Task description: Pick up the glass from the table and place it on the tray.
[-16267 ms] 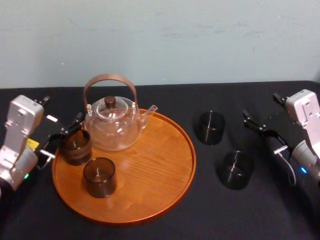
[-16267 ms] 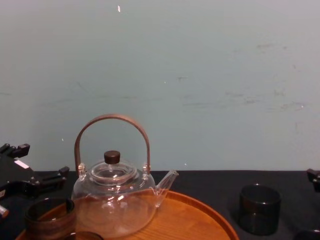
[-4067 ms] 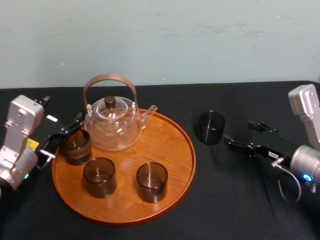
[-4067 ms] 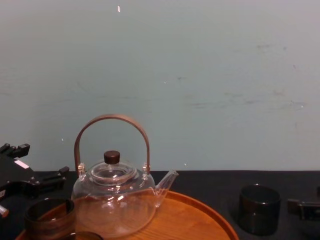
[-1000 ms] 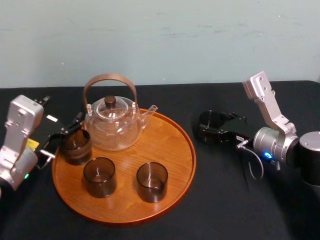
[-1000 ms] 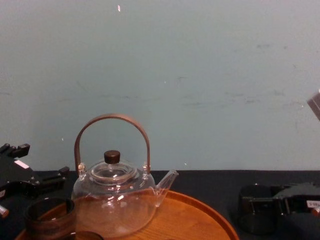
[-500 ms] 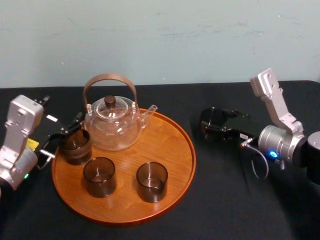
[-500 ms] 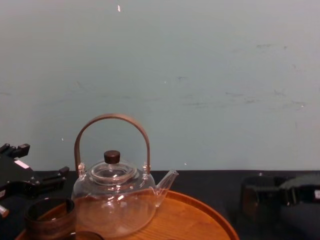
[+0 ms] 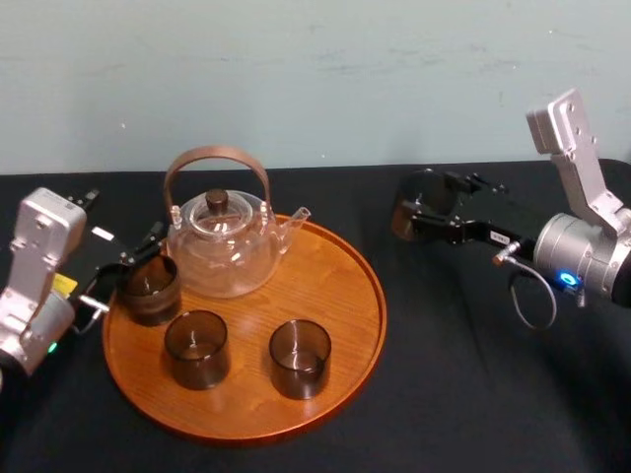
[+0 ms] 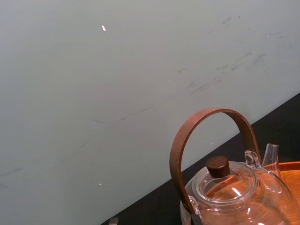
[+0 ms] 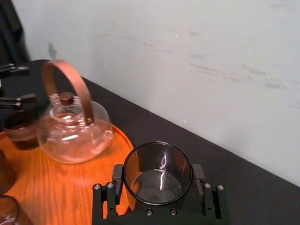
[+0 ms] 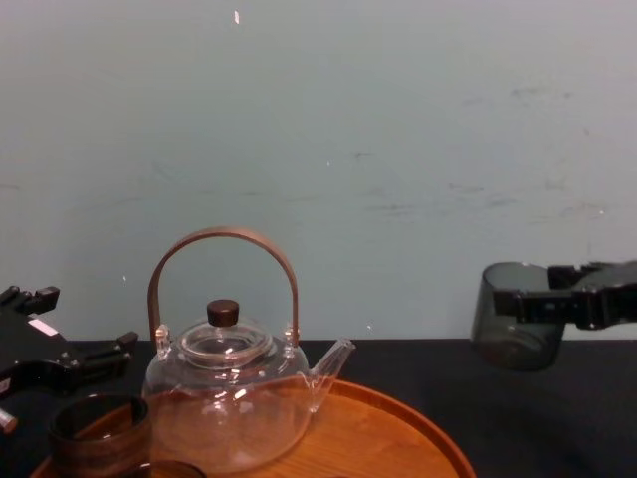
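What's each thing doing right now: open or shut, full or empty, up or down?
glass: empty, held up off the table.
right gripper: shut on the glass.
tray: flat on the table.
teapot: upright on tray, lid on.
three other glasses: upright, empty, on tray.
left gripper: open, idle beside tray.

A clear glass teapot (image 9: 219, 246) with an arched brown handle (image 9: 215, 158) is standing upright, its spout pointing toward the robot's right. Three short smoky-brown glass tumblers are standing near it: a left tumbler (image 9: 150, 289) just beside its body, and a middle tumbler (image 9: 196, 348) and a right tumbler (image 9: 299, 357) nearer the robot. A black tablecloth (image 9: 463, 394) is lying under everything, and a pale blue-green wall (image 9: 315, 79) is rising behind.
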